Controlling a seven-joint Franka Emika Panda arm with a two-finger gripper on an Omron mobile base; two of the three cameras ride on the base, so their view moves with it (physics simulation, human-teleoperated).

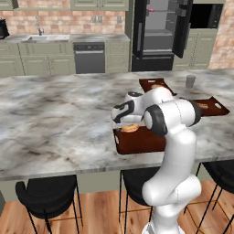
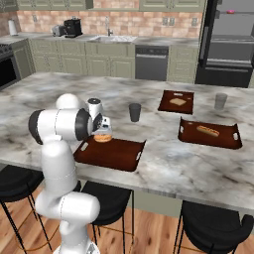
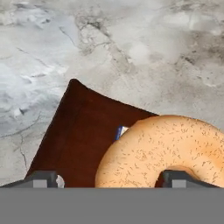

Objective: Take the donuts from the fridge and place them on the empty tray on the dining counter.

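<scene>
The tan donut (image 3: 162, 151) is seen held just above the tray (image 2: 114, 154), near one of its corners, with the pincer (image 3: 111, 177) directly over it; one fingertip (image 3: 43, 178) sits outside the ring and the other appears to sit in its hole, so the jaws are judged to hold the ring between them. The tray rests near the front edge of the bench (image 1: 55, 119), close to the robot. By this showing, one donut is judged still held and being lowered to the tray. A pink donut (image 2: 230, 11) can be made out on an upper shelf of the fridge (image 1: 160, 32), whose doors stand open, so a second trip is judged to be left. Two further trays (image 2: 211, 134), one bearing a slice of bread and the other a hot dog, lie farther along the bench, with a dark cup (image 2: 134, 112) and a grey cup (image 2: 220, 101) between and beside them. The bench top is grey-white marble. Black stools (image 1: 45, 194) are tucked under its near edge on a wooden floor. Sage-green cabinets, a sink (image 1: 45, 39), a dishwasher (image 1: 89, 57) and a brick wall are seen behind.
</scene>
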